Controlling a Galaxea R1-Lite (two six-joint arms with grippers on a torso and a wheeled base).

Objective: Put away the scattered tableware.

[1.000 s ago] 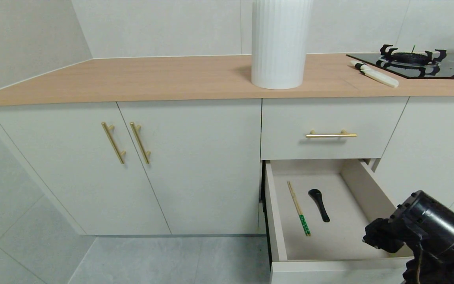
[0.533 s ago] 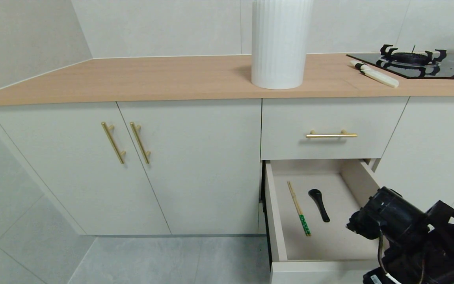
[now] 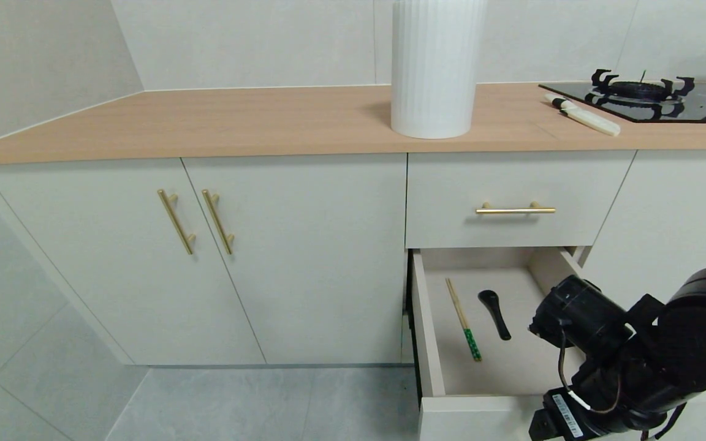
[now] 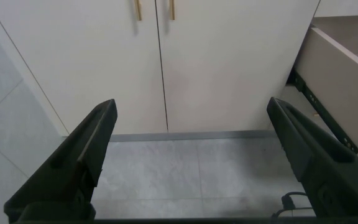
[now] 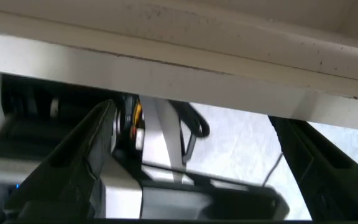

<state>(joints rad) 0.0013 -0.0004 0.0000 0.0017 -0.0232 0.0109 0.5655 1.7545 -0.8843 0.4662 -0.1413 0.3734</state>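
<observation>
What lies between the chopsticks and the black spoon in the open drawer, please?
Nothing: in the head view, only bare drawer floor separates the chopsticks from the spoon.

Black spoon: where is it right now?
Head view: the black spoon lies in the open drawer, on the robot's right side, just right of the chopsticks and apart from them.
</observation>
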